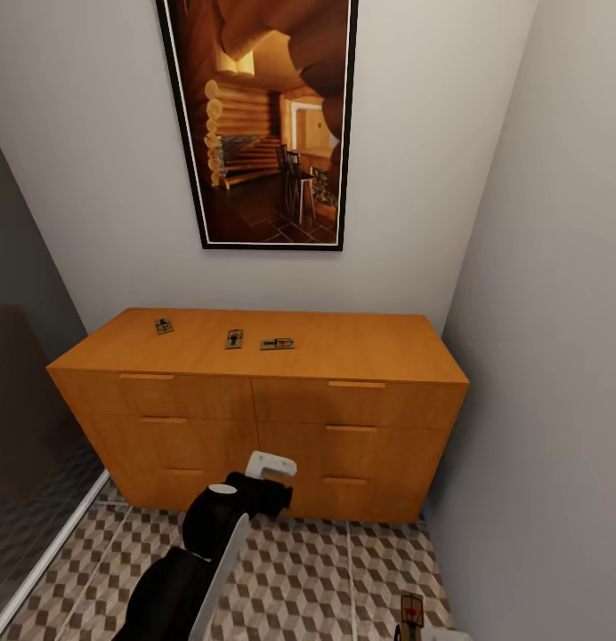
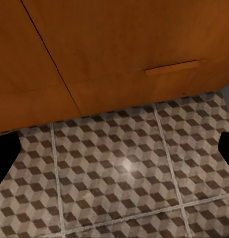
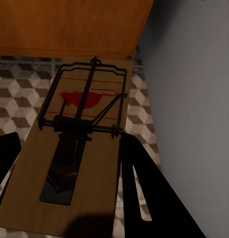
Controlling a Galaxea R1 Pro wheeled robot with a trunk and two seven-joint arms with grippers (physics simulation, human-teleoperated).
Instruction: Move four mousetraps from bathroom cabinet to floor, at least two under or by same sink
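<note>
The right gripper held one mousetrap between its dark fingers, the board lying flat along them with its red spot and wire frame toward the fingertips' far end. Beyond that end lay the bathroom floor, the foot of the cabinet and, close on one side, the grey wall. In the head view this trap showed at the lower edge, near the wall.

The left gripper was wide and empty, its finger tips dark at either side of the wrist view, with bare tiles and the cabinet's lowest drawer front ahead of it. The left arm hung low before the drawers.

Three more mousetraps lay on the cabinet top, well above and beyond both hands – spread in a loose row, apart from one another.

The risks, as I judged them: the held board seemed pinched at its edges, so a quick swing could tilt it or let it slip out. The wall stood close beside the right hand, and a turn toward the sink might scrape the trap against it. The traps on top were thin and flat – closing fingers might push one along the smooth wood instead of lifting it, perhaps off the back or the edge.
</note>
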